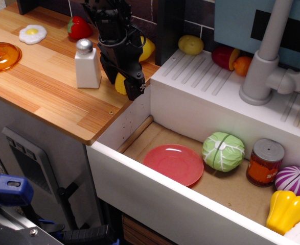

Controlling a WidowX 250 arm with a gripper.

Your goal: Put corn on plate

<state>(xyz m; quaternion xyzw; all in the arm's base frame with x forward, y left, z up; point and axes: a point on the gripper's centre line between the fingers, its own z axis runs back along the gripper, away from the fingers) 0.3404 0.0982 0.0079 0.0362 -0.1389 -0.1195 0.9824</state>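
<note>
The corn is a small yellow ribbed piece on the wooden counter, next to the sink's edge. Only a sliver of it shows between my black fingers. My gripper is lowered over it, with the jaws open and one finger on each side of the corn. The red-pink plate lies flat and bare in the sink basin, below and to the right of the gripper.
A white shaker stands just left of the gripper and a yellow lemon just behind it. The counter also holds a strawberry, a fried egg and an orange lid. A green cabbage, a can, a purple onion and a yellow pepper sit right of the plate.
</note>
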